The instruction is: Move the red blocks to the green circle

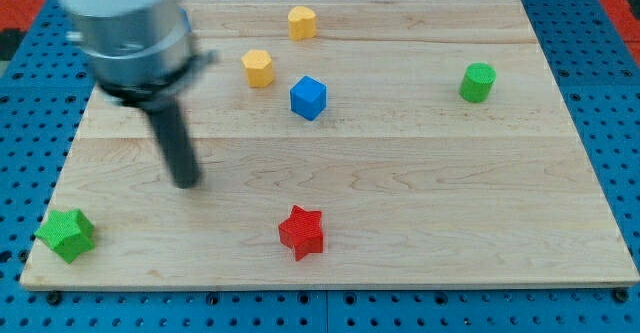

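My tip (187,181) bare on the board, touching nothing, red star (301,232) lower right.

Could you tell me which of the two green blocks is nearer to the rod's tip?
The green star at the board's bottom-left corner is nearer to my tip. The green cylinder sits far off near the view's upper right.

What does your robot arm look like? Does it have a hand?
No hand! My arm ends in a chunky, blurry silver-grey cylinder with a black collar under it. A straight, dark, round rod comes out of that, and its lower end is my tip. I can't make out any cables, stickers or markings on it.
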